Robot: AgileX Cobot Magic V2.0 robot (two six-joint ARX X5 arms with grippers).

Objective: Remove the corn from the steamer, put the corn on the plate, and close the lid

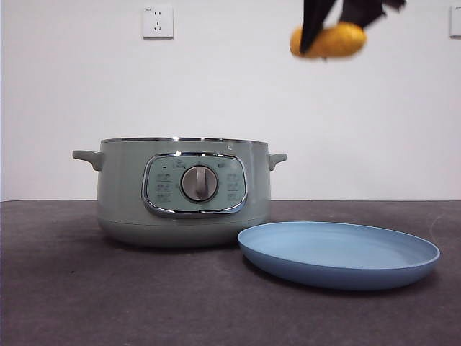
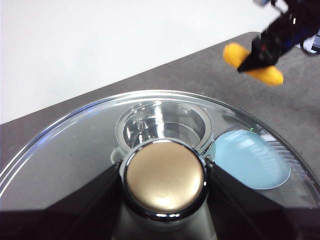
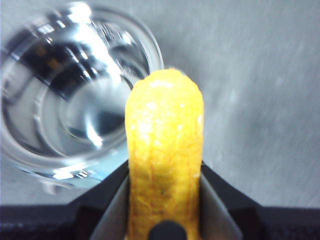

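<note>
No brand name or readable writing shows anywhere; the small marks on the steamer's (image 1: 184, 191) chrome-framed panel around the silver dial (image 1: 199, 183) are too fine to make out. The steamer is a round, smooth, pale sage-green pot with two stubby side handles, standing open on the dark, felt-like tabletop (image 1: 65, 303). The right pincer (image 3: 165, 200) is clamped on the corn (image 3: 165, 155), a stubby yellow-orange cob with rounded ends and ribbed kernels, its black jaws pressing both sides; the cob's lower end is hidden between them. In the front view the corn (image 1: 338, 40) hangs high in the air, with the shallow light-blue plate (image 1: 338, 256) well below it and the steamer below and off to one side. The left pincer (image 2: 164, 182) grips the knob (image 2: 164, 180) of the lid (image 2: 75, 145), a glass disc with a thin chrome rim, held aloft; the knob top looks brownish and glossy here. Through the glass the steamer's shiny metal interior and the plate appear, blurred. The lid's near edge is cut off by the frame. A white wall socket (image 1: 158, 21) sits on the wall behind.
</note>
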